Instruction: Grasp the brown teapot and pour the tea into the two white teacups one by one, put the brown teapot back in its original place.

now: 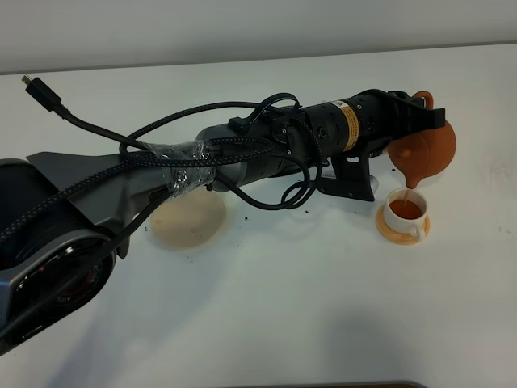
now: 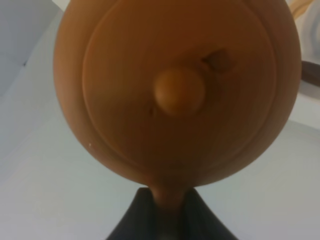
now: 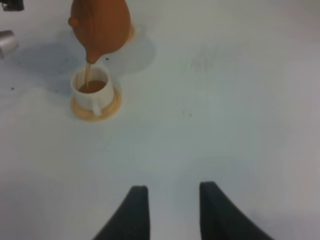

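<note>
- Pouring step in hand: brown teapot (image 1: 426,149) up in the air, tilted spout-down, right above 1 white teacup (image 1: 404,210) on the right side of the tabletop (image 1: 283,323).
- Left gripper (image 2: 167,212) pressed together on the pot's stubby handle, with the lid and its knob facing the left wrist camera.
- Thin stream of tea (image 3: 88,70) falling inside the rim. Tea surface already well up the cup on its orange saucer (image 1: 402,233), so probably close to enough.
- Hold the spout centred over the cup's mouth. Tilt back slowly and smoothly to cut the stream clean, with no dribble down the belly onto the saucer.
- Mind the lid: nothing seen holding it on, so tip no steeper than the flow needs.
- Avoid sinking lower, to spare the light cup a knock from the spout just above its rim.
- Second teacup not clearly in sight, only a sliver of orange behind the pot in the right wrist view, perhaps its saucer. Locate it before shifting over, and carry the pot level on the way.
- Right gripper (image 3: 173,187) spread, holding nothing, hanging over bare tabletop well apart from the cup. Best left out of the way.
- Pale beige coaster (image 1: 187,220) lying bare beside the left arm, well apart from the pot: the return spot at the end, not the orange saucers.
</note>
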You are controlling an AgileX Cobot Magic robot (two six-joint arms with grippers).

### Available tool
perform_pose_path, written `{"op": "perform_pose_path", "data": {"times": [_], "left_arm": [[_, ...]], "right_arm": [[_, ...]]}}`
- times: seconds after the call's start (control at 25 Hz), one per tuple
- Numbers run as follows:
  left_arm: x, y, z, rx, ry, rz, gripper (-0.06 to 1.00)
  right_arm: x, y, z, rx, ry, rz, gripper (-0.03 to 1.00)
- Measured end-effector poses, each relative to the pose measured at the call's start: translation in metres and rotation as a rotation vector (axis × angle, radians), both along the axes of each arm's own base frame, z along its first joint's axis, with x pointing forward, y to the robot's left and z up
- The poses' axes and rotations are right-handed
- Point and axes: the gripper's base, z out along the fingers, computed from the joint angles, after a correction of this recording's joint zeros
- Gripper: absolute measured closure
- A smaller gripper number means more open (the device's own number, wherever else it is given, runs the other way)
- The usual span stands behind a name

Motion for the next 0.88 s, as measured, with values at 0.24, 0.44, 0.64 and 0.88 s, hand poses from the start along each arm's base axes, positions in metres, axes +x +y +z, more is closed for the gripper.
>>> {"op": "perform_pose_path", "data": {"times": [0.24, 0.44, 0.64, 0.88], "left_arm": [[-0.0013, -0.0019, 0.0018, -0.005, -0.031, -0.036, 0.83], [-0.0019, -0.0028, 0.0026, -0.007, -0.046, -0.053, 0.83], [-0.0021, -0.0031, 0.0029, 0.02, -0.089, -0.079, 0.83], [-0.0033, -0.0046, 0.0045, 0.015, -0.116, -0.108, 0.83]], "right_arm": [[0.0, 0.0, 0.0, 0.0, 0.0, 0.0, 0.73], [0.0, 0.0, 0.0, 0.0, 0.0, 0.0, 0.73], [0.0, 0.0, 0.0, 0.0, 0.0, 0.0, 0.73], [0.0, 0.0, 0.0, 0.0, 0.0, 0.0, 0.73]]}}
